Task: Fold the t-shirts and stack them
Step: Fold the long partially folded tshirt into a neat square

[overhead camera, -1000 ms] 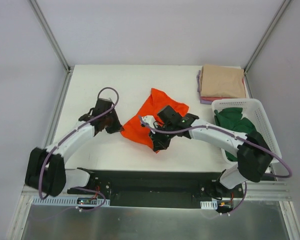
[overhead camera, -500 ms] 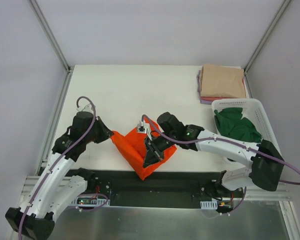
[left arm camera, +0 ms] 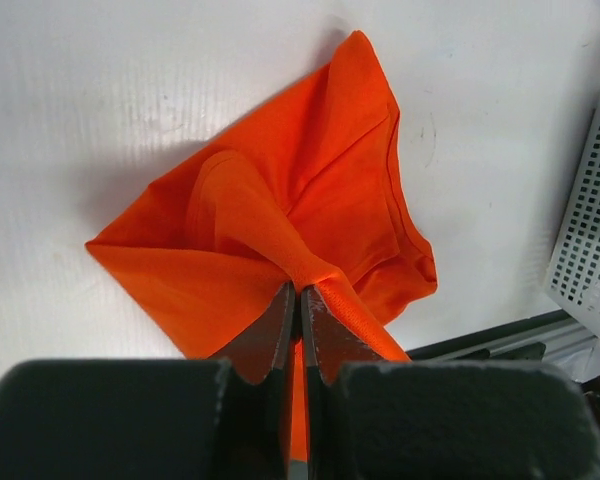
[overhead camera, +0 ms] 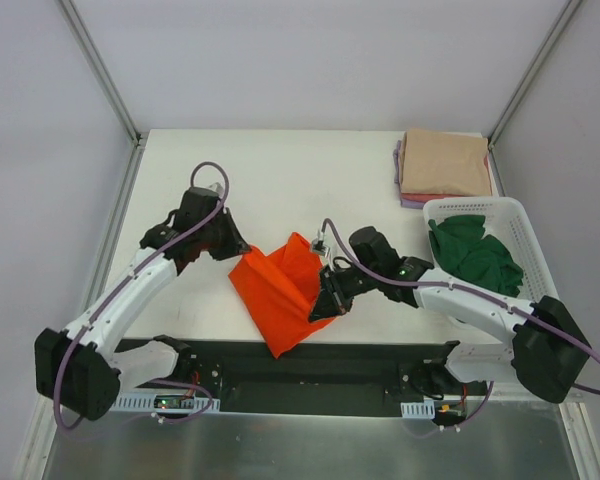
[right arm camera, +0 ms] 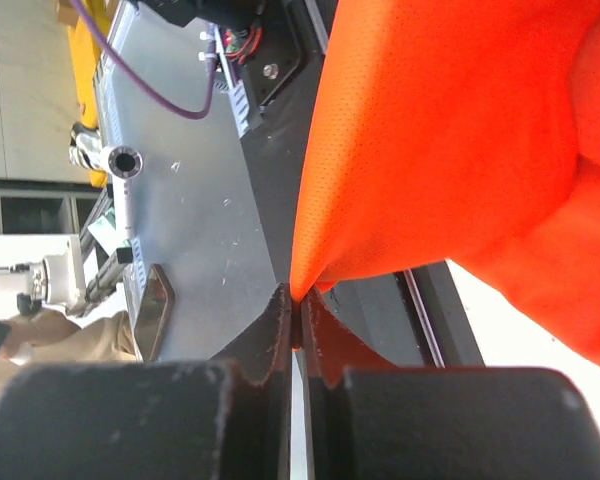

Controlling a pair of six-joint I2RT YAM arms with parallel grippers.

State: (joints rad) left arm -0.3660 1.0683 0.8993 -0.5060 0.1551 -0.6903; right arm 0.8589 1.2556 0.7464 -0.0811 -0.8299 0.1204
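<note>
Count: 5 t-shirts visible, 1 basket, 2 tools.
- 1 orange t-shirt point(overhead camera: 280, 290), strung between the two tools, bunched, not flat.
- 1 green t-shirt point(overhead camera: 475, 255), crumpled in the white basket point(overhead camera: 525, 225), off to the outer side of the right tool.
- 1 folded stack beyond the basket, well apart from both tools: beige t-shirt point(overhead camera: 445, 162) on top, with edges of a pink t-shirt point(overhead camera: 435, 197) and a lilac t-shirt point(overhead camera: 398, 165) showing under it.

Left tool point(overhead camera: 235, 248): fingers closed to a hairline gap, pinching a gathered ridge of orange cloth. The rest fans out ahead of it on the white surface point(overhead camera: 310, 170).

Right tool point(overhead camera: 325, 300): jaws also pressed together, clamped on a fold edge of the same shirt. The cloth hangs taut from the pinch.

Obstructions: nothing lies between the tools except the shirt itself. The shirt's near tip runs off the surface onto the black base plate point(overhead camera: 310, 365) by the arm mounts. The basket sits close behind the right arm's forearm.

View differences:
- Top view: the only one showing the stack, the green shirt and both arms together.
- Left wrist: shows the pinch at the left tool point(left arm camera: 300, 292), the orange t-shirt point(left arm camera: 310, 190) in layered folds, and a corner of the basket point(left arm camera: 590, 230).
- Right wrist: shows the grip at the right tool point(right arm camera: 297, 296) on the orange t-shirt point(right arm camera: 450, 130), with the base plate under it. Almost none of the surface is in this view.
</note>
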